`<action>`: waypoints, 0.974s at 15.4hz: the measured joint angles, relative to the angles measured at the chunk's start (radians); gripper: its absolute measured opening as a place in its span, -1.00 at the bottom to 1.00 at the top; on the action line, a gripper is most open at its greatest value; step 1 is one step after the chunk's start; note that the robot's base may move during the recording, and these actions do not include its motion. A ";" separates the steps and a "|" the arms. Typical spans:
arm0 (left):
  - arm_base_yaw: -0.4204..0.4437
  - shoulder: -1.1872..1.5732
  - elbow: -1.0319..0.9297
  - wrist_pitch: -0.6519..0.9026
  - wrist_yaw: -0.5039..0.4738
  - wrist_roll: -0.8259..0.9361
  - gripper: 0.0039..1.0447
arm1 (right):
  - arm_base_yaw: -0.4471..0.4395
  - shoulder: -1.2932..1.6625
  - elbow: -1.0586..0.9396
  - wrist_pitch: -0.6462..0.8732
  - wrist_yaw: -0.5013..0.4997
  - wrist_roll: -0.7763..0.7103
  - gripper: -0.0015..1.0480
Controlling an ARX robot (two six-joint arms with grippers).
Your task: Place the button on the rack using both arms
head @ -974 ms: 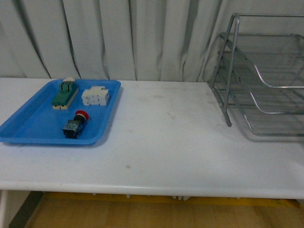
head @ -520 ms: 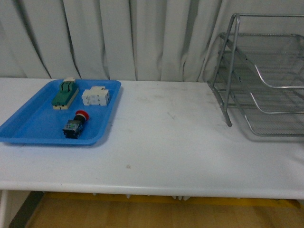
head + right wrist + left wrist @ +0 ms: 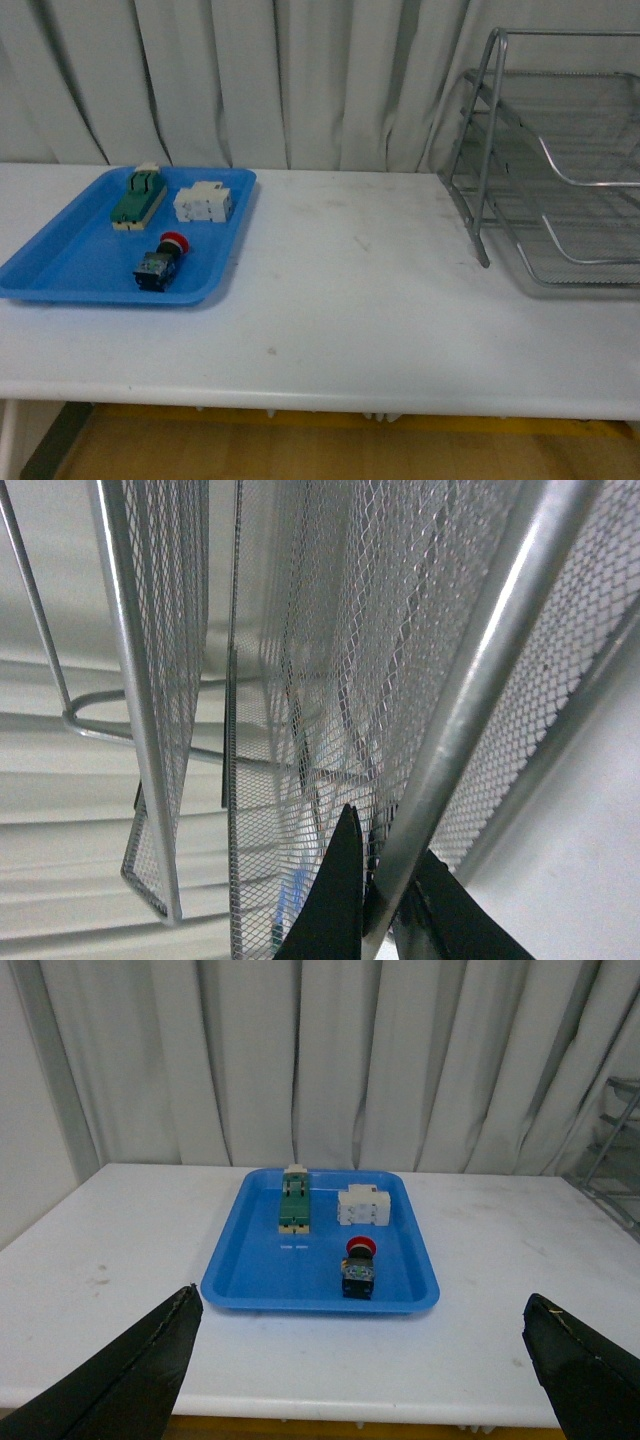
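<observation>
The button (image 3: 160, 262), red cap on a dark body, lies in the blue tray (image 3: 60, 262) at the table's left; it also shows in the left wrist view (image 3: 359, 1268). The silver wire rack (image 3: 545, 150) stands at the table's right, partly cut off by the picture's edge. My left gripper (image 3: 365, 1360) is open and empty, well short of the tray, with its dark fingertips (image 3: 150, 1355) at the picture's corners. My right gripper (image 3: 385, 880) is shut on a tubular bar of the rack (image 3: 470, 700). Neither arm shows in the front view.
A green-and-cream switch block (image 3: 138, 196) and a white breaker block (image 3: 202, 203) lie in the tray's far half. White curtains hang behind the table. The table's front edge (image 3: 320, 400) runs across the lower front view.
The rack's middle basket has slid out toward the front of the table. The tray and its parts have not moved.
</observation>
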 joint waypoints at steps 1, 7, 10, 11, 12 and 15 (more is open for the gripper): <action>0.000 0.000 0.000 0.000 0.000 0.000 0.88 | -0.020 -0.010 -0.035 0.007 -0.039 -0.031 -0.91; 0.000 0.000 0.000 0.000 0.000 0.000 0.88 | -0.111 -0.087 -0.199 0.008 -0.199 -0.124 -0.91; 0.000 0.000 0.000 0.000 0.000 0.000 0.88 | -0.157 -0.125 -0.292 0.003 -0.269 -0.166 -0.91; 0.000 0.000 0.000 0.000 0.000 0.000 0.88 | -0.169 -0.125 -0.303 0.004 -0.286 -0.174 -0.91; 0.000 0.000 0.000 0.000 0.000 0.000 0.88 | -0.176 -0.125 -0.304 0.005 -0.293 -0.201 -0.83; 0.000 0.000 0.000 0.000 0.000 0.000 0.88 | -0.204 -0.124 -0.317 -0.010 -0.296 -0.360 -0.12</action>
